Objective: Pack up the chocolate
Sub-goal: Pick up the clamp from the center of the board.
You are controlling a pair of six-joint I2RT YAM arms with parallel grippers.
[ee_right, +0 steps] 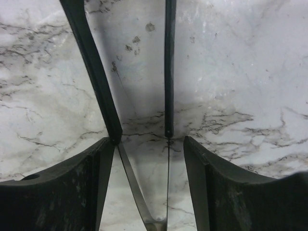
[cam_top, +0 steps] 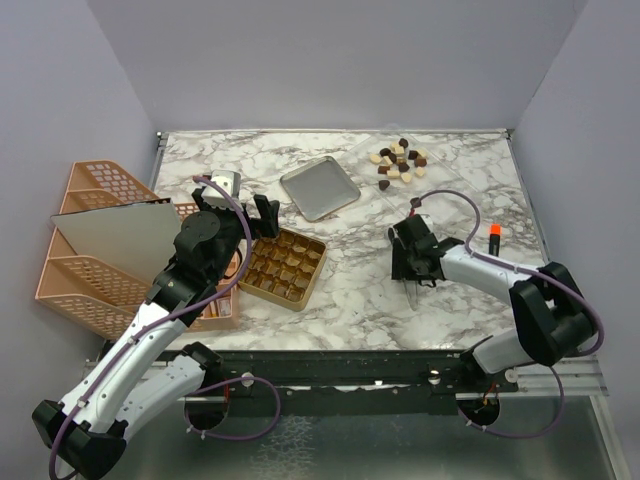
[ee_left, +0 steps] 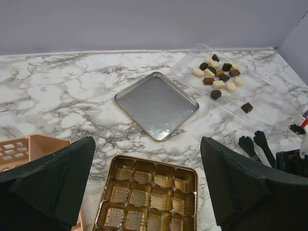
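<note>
The chocolate [cam_top: 399,163] [ee_left: 219,76] lies as several dark, light brown and cream pieces on a clear plastic sheet at the far right. The golden-brown compartment tray [cam_top: 288,267] [ee_left: 147,192] has empty cells. My left gripper [cam_top: 265,212] [ee_left: 148,144] hovers open high above the tray's far edge, holding nothing. My right gripper [cam_top: 412,262] [ee_right: 149,142] is open at mid-right, low over the marble. Black-sleeved metal tongs [ee_right: 96,86] [ee_left: 255,143] lie spread between its fingers. One tong arm rests against the left finger [ee_right: 91,178]. The other arm stands apart from the right finger.
A shallow silver square tin [cam_top: 320,187] [ee_left: 156,103] lies between the tray and the chocolate. Orange mesh baskets [cam_top: 85,270] and a grey sheet [cam_top: 120,235] fill the left edge, close behind my left arm. Grey walls enclose the marble table [cam_top: 350,300].
</note>
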